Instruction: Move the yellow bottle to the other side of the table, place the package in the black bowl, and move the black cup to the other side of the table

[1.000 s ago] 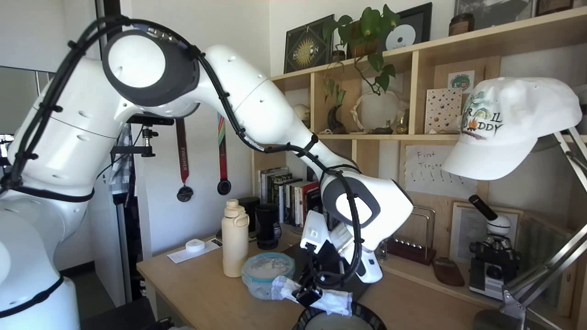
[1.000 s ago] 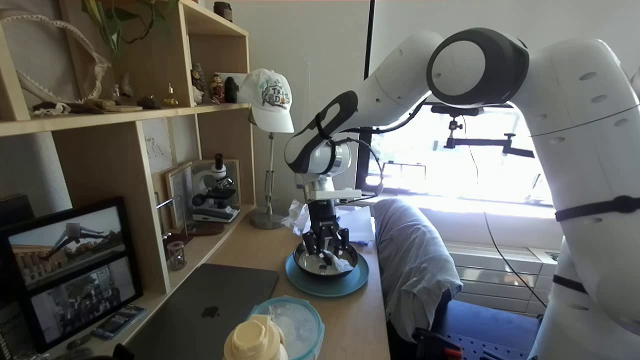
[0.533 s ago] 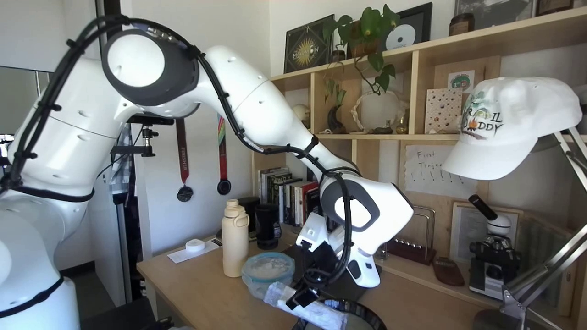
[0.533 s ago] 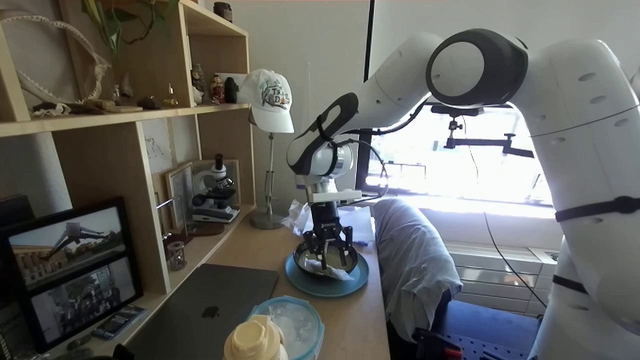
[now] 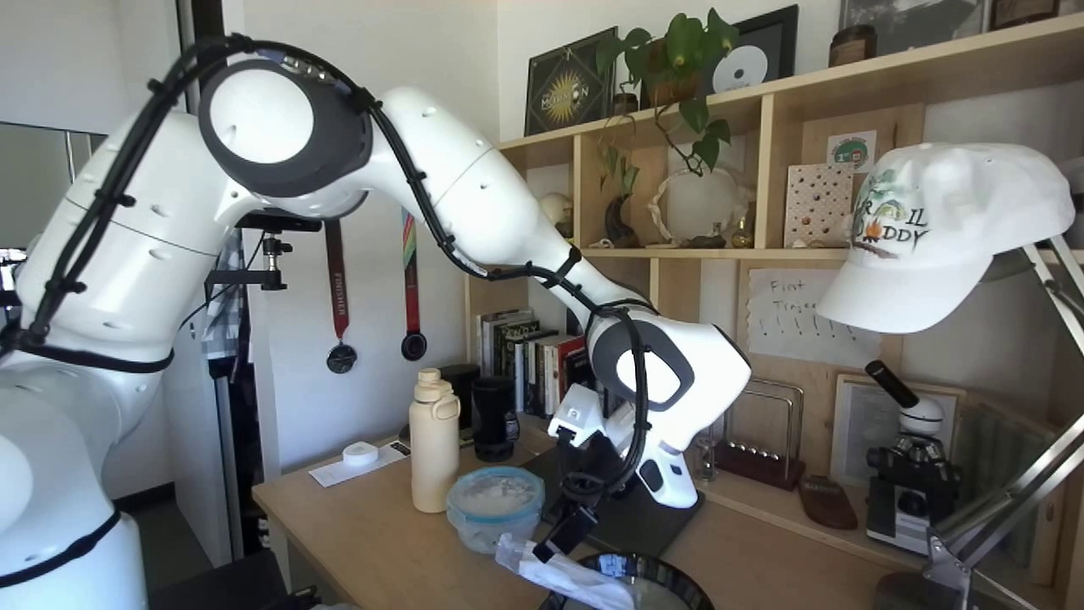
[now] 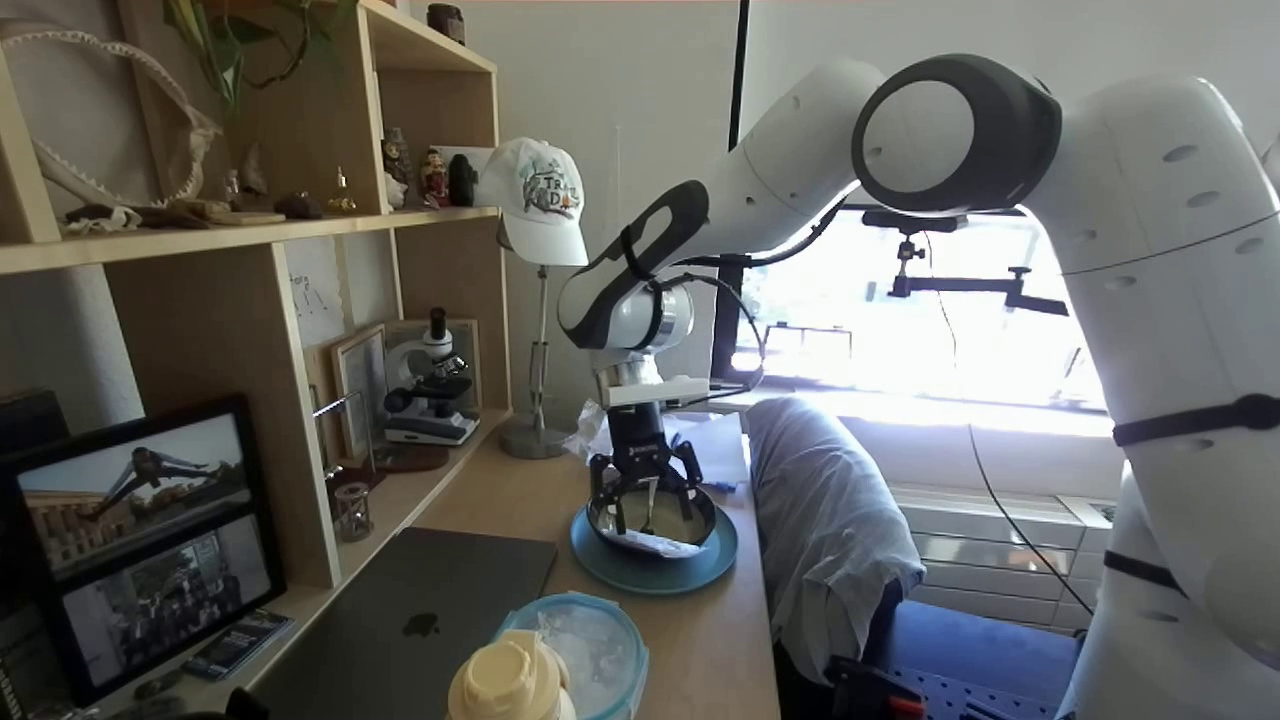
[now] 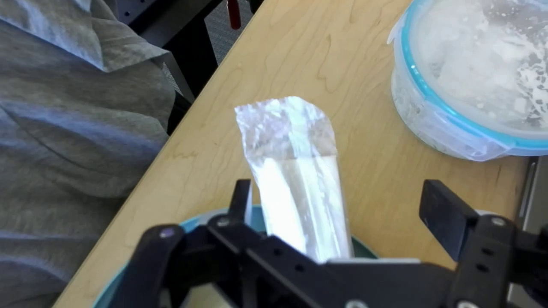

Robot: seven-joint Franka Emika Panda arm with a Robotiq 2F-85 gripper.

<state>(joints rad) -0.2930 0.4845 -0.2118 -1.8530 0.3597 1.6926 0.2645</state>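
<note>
Wood-topped counter (image 5: 364,542): supports all items listed below. Blue plate (image 6: 655,577): just inside the counter's front edge, carrying the black bowl (image 5: 680,581). Yellow bottle (image 5: 434,457): upright, inboard of the counter's end corner. Black cup (image 5: 494,415): upright near the bottle, closer to the rear edge. Package (image 7: 299,184): lying slanted in the black bowl, one end projecting past the rim; position lower than one second earlier. Fingers (image 7: 443,214): spread wide over the bowl; one second earlier they were closed on the package, and they have since let go.
</note>
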